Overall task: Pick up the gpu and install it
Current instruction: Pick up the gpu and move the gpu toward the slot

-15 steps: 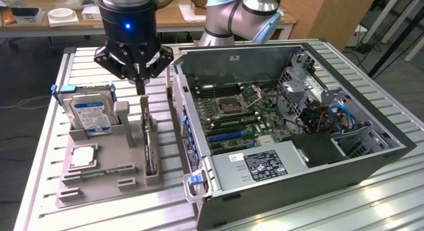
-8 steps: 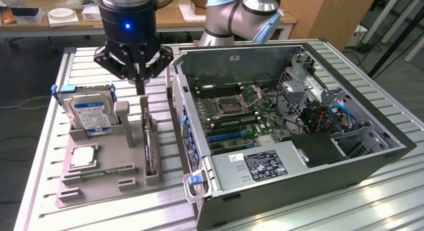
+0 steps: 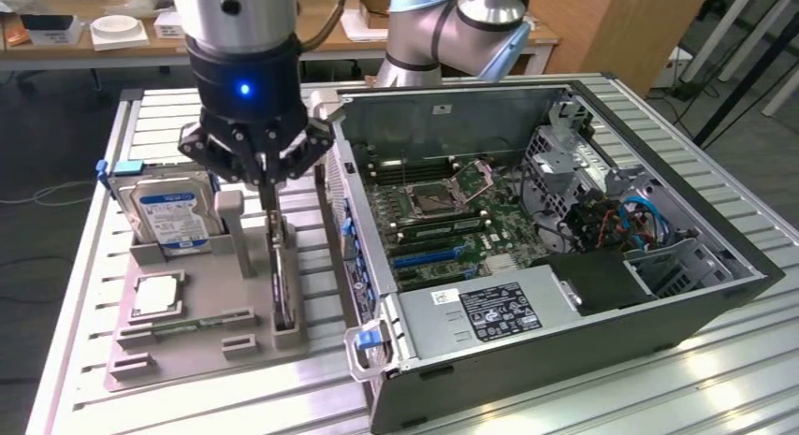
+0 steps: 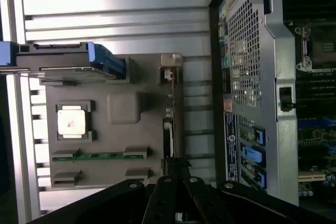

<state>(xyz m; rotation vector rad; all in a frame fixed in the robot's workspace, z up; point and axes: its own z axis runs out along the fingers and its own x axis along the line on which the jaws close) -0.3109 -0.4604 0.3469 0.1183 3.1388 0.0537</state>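
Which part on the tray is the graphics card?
Beside the open computer case, on the exterior view's left, lies a grey tray. The graphics card stands on edge along the tray side nearest the case, under the jaws: thin and dark, unlike the labelled hard drive or flat green memory stick.

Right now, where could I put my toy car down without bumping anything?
Bare table slats run along the tray's camera-side edge, and behind the hard drive. A wider patch lies past the case, on the exterior view's right. Crowded: the thin strip between tray and case, where the jaws are above the gpu.
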